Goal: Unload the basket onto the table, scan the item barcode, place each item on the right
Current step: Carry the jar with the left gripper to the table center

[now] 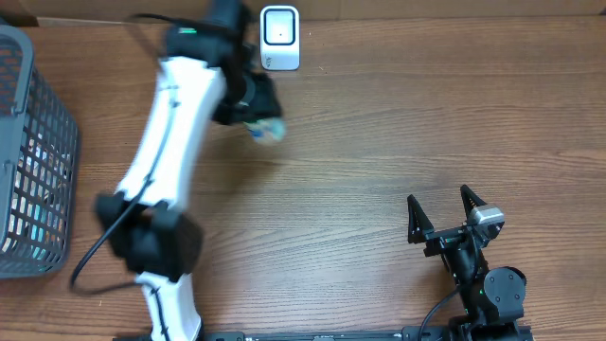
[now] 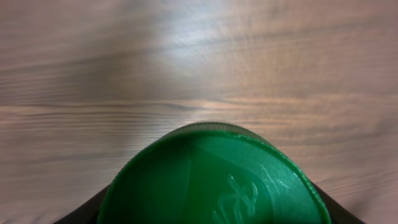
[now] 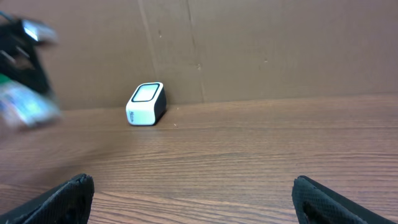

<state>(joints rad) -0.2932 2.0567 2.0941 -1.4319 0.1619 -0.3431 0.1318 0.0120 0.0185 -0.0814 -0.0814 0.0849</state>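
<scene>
Wood-grain tabletop (image 1: 379, 142) all round, cardboard wall (image 3: 280, 43) at the back, pretty plain setup. At the left gripper (image 1: 258, 112) the fingers are clamped on the item (image 1: 269, 131). Its green cap (image 2: 214, 183) fills the bottom of the left wrist view, with dark finger edges (image 2: 87, 214) tucked in at both lower corners.

The item is held up off the table in the upper middle of the overhead frame, just below and a bit left of the white scanner (image 1: 279, 38). That spot makes sense: the scanner's window is looked into from the table side, so the item gets carried in front of it.

Orientation is guesswork since the item is smeared in both wider views. The cap's flat face is turned back toward the wrist camera, so the long axis probably runs out along the fingers, far end poking toward the lower right in the overhead shot. Which side the barcode is on can't be made out.

Further out, the white arm (image 1: 170, 133) is stretched diagonally up from the bottom edge, and a grey basket (image 1: 33, 161) is parked at the left edge.

The right gripper (image 1: 445, 220) is sat at the lower right, fingers spread wide with nothing between them, well apart from the action
</scene>
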